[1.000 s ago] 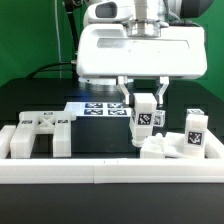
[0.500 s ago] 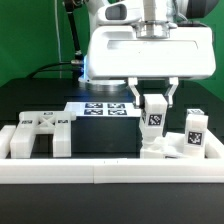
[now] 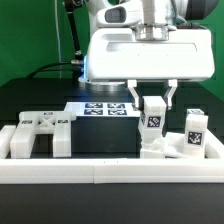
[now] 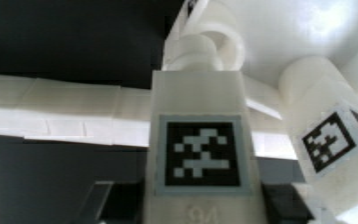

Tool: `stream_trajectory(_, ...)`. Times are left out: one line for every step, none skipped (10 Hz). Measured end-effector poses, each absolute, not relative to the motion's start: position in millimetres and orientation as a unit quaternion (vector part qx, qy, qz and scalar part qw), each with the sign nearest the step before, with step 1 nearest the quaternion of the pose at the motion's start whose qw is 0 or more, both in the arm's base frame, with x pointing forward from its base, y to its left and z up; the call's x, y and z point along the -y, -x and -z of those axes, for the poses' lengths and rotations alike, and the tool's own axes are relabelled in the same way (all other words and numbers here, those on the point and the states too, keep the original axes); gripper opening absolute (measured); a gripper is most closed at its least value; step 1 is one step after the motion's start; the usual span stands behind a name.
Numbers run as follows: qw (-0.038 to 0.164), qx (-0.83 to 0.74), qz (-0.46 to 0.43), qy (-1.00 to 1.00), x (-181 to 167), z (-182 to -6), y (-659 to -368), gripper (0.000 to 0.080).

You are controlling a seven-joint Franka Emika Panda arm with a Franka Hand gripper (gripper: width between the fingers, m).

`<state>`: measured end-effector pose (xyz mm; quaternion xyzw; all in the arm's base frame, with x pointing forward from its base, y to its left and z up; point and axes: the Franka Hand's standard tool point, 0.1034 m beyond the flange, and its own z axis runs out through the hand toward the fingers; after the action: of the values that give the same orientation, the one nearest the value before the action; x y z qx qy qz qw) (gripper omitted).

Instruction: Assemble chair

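Observation:
My gripper (image 3: 153,104) is shut on an upright white leg block (image 3: 153,117) with a black-and-white tag on its face. The block hangs just over a low white chair piece (image 3: 158,148) near the front rail; I cannot tell whether they touch. A second tagged white block (image 3: 194,130) stands upright to the exterior view's right. In the wrist view the held block (image 4: 202,130) fills the middle, with a dark finger (image 4: 108,198) on each side of it and my gripper (image 4: 201,205) closed around it. The second block's tag (image 4: 336,140) shows beside it.
A larger white chair piece with several prongs (image 3: 36,136) lies at the exterior view's left. The marker board (image 3: 100,108) lies flat behind. A long white rail (image 3: 110,171) runs along the front, and it also shows in the wrist view.
My gripper has carried the leg block a little toward the exterior view's right over the last second. It has barely moved in the last half second. The grip is unchanged.

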<state>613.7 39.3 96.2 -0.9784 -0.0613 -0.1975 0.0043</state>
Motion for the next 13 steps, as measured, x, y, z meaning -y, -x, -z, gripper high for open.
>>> stream_trajectory(0.005,0.062,0.198,0.978,-40.3,-96.4,-615.2,0.0291)
stream_trajectory(0.005,0.062,0.197,0.978,-40.7,-94.9,-615.0,0.0291)
stream_trajectory(0.005,0.063,0.196,0.979,-41.7,-93.2,-614.8,0.0291)
stream_trajectory(0.005,0.063,0.195,0.979,-42.5,-91.3,-614.1,0.0291)
stream_trajectory(0.004,0.063,0.194,0.979,-42.5,-89.4,-613.3,0.0291)
stream_trajectory(0.004,0.064,0.194,0.979,-42.3,-86.9,-612.3,0.0291)
stream_trajectory(0.002,0.064,0.194,0.979,-41.9,-84.3,-611.2,0.0291)
stream_trajectory(0.0,0.063,0.198,0.978,-41.1,-82.2,-609.8,0.0291)
stream_trajectory(-0.005,0.064,0.209,0.976,-38.9,-82.2,-609.7,0.0291)
stream_trajectory(-0.012,0.064,0.224,0.972,-36.0,-81.7,-608.7,0.0291)
stream_trajectory(-0.019,0.063,0.243,0.968,-34.6,-81.9,-608.2,0.0291)
stream_trajectory(-0.024,0.063,0.256,0.964,-33.9,-81.7,-607.8,0.0291)
stream_trajectory(-0.028,0.063,0.268,0.961,-33.5,-81.4,-607.3,0.0291)
